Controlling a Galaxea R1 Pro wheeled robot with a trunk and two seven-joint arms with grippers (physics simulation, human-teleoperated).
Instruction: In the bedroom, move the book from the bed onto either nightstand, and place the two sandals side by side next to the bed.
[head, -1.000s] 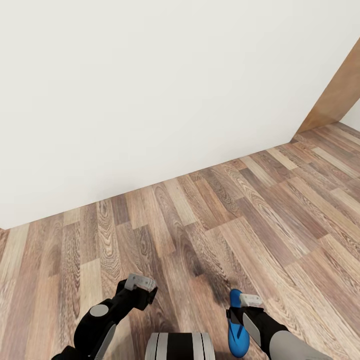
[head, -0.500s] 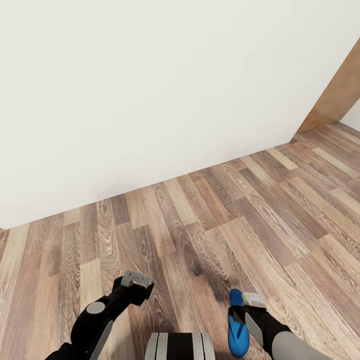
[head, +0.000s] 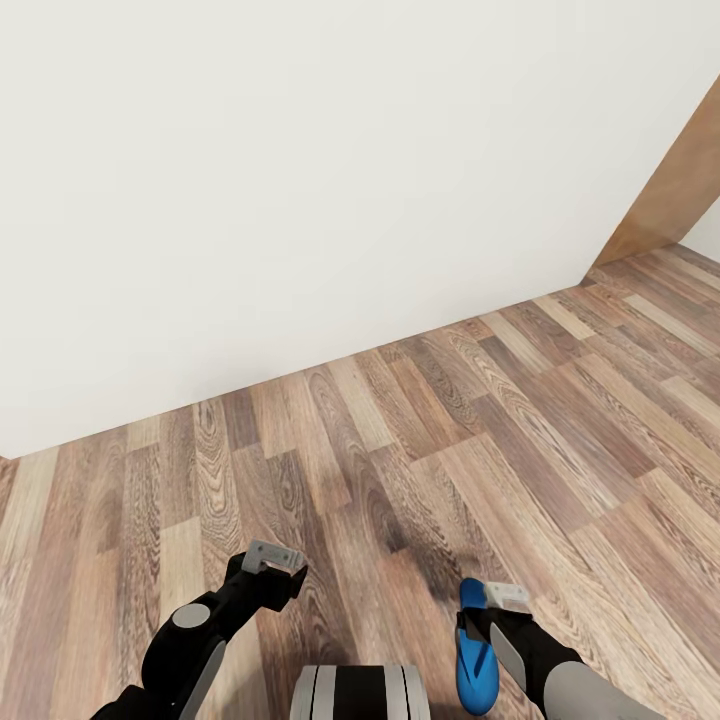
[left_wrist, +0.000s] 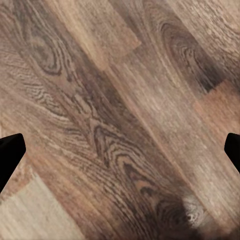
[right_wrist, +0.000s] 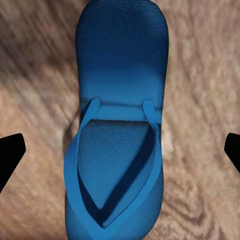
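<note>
- Head view has us facing a bare white wall (head: 300, 180) over plank floor (head: 400, 450), with one blue sandal (head: 474, 660) low by our right gripper (head: 497, 600).
- Right wrist view puts its fingertips wide apart, either side of the sandal (right_wrist: 117, 135); we do not grip it.
- Left gripper (head: 272, 556) is spread open over bare floor, empty.
- We judge both placements still undone.

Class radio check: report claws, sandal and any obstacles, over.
Left claw open, empty. Right claw open above blue sandal. Sandal flat on floor; nothing blocking.
</note>
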